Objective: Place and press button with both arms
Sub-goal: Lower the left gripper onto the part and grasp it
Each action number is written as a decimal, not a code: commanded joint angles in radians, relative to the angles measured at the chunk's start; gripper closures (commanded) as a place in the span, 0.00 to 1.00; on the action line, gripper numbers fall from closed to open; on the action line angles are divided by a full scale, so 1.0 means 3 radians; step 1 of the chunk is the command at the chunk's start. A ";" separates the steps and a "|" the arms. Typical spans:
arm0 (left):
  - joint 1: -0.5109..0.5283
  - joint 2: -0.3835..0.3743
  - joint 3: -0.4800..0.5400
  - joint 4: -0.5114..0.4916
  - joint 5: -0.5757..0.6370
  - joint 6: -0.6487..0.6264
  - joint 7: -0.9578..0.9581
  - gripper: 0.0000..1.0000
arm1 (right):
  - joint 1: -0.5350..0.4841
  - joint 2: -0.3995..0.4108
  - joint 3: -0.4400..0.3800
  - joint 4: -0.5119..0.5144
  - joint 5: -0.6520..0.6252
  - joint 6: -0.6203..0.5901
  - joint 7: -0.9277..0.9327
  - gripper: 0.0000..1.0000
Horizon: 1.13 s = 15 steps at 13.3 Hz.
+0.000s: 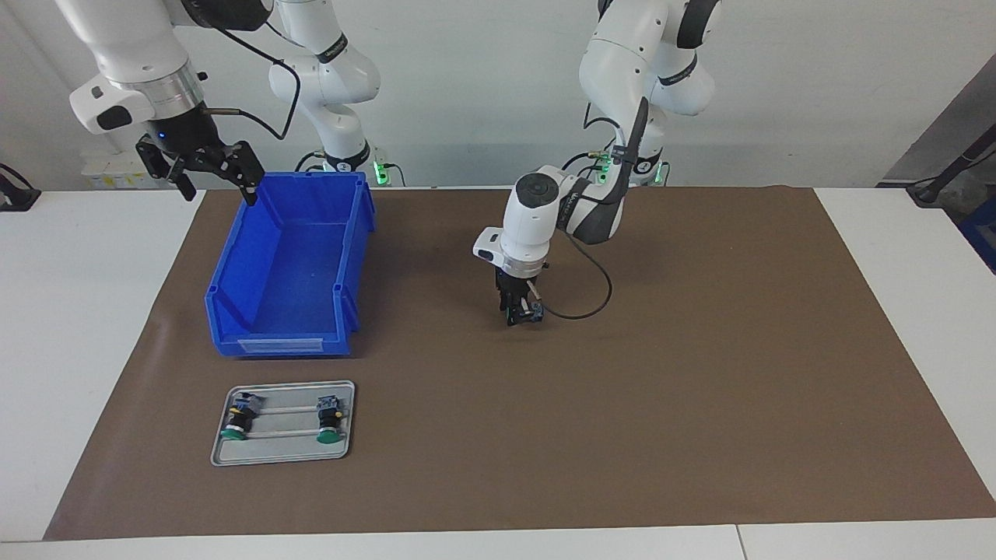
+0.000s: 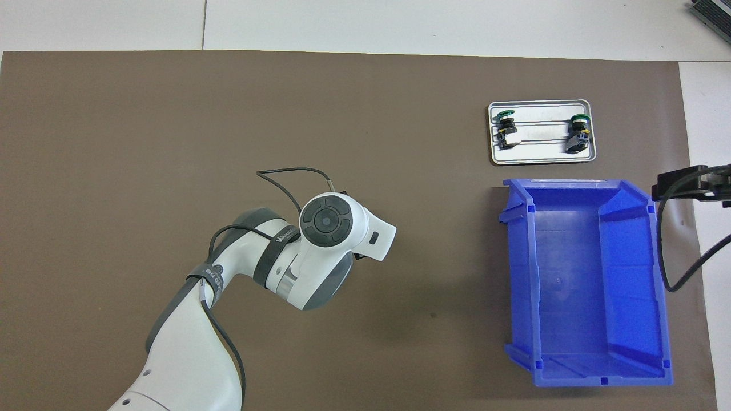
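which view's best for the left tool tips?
Facing view: the left tool shows side-on, down at the brown mat, something small and blue-grey at its fingertips. In the overhead view the arm's own wrist hides it entirely.

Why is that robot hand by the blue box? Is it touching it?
Cannot tell. In the facing view the right gripper overlaps the blue bin corner; neither view shows contact or a gap plainly.

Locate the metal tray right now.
The metal tray sits on the brown mat toward the right arm's end, beside the blue bin, farther from the robots.
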 commanded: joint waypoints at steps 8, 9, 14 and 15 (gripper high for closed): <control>0.0510 -0.0091 -0.0016 0.0223 -0.1163 -0.0175 0.0780 0.88 | 0.0256 -0.0045 -0.0280 -0.0031 0.0057 -0.0013 -0.0083 0.00; 0.0607 -0.0157 -0.0016 0.0187 -0.1439 -0.0185 0.1004 0.88 | 0.0277 -0.0050 -0.0281 -0.0031 0.0057 -0.0013 -0.0078 0.00; 0.0873 -0.0408 -0.0016 -0.0221 -0.2820 -0.0226 0.2139 0.94 | 0.0277 -0.0066 -0.0250 -0.0031 0.0083 -0.0013 -0.0088 0.00; 0.0884 -0.0480 -0.0016 -0.0349 -0.3202 -0.0221 0.2471 0.94 | 0.0272 -0.0066 -0.0250 -0.0031 0.0083 -0.0013 -0.0088 0.00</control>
